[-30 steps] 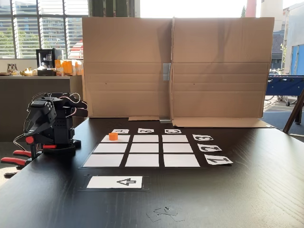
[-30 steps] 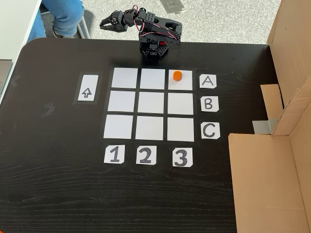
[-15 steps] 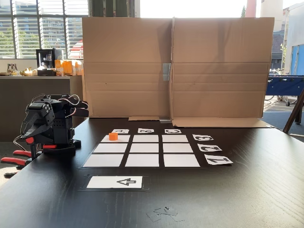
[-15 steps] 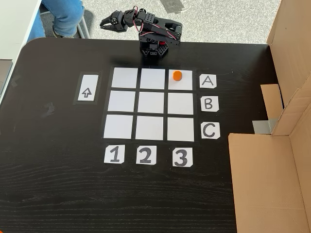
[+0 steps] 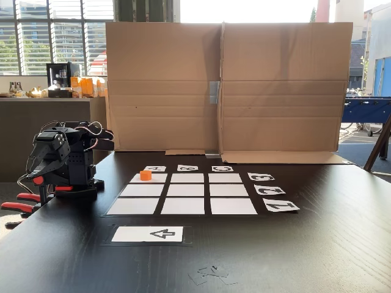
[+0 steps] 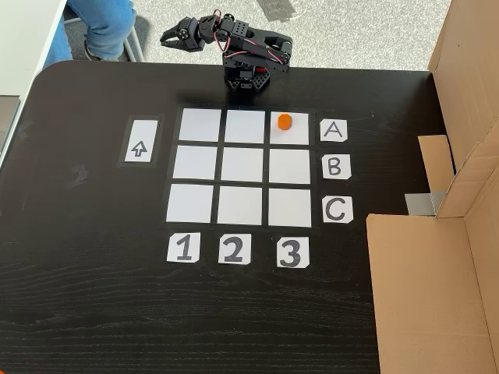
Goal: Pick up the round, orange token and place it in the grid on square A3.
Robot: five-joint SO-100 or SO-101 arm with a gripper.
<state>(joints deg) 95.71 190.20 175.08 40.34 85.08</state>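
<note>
Token (image 6: 284, 121): small orange cylinder, standing flat on square A3 (image 6: 291, 134), the corner cell of the grid (image 6: 242, 167) in line with the "A" label (image 6: 334, 131) and the "3" label (image 6: 292, 252). It sits toward the cell's edge nearest the arm, free of any grip. In a fixed view from desk height the token (image 5: 145, 175) appears at the far left corner of the grid (image 5: 183, 193).

Grid: nine white paper cells in three rows of three with black gaps, lying flat on the desk (image 6: 93, 296); letter labels along one side, number labels along another.

Arm (image 6: 248, 58): black, folded low at the desk edge, just beyond the grid's A row. Its base stands close to the token but apart from it.

Claw (image 6: 173, 35): held out past the desk edge over the floor, well apart from the token; jaws look slightly parted, nothing between them.

Arrow card (image 6: 141, 142): single white card with a black arrow, beside the grid on the side away from the letters.

Cardboard screen (image 5: 226, 88): upright along the desk's far side in the desk-height view.

Clamp handles (image 5: 18, 202): red-tipped, at the desk edge by the arm's base.

Person's leg in blue jeans (image 6: 105, 23): beyond the desk corner.
</note>
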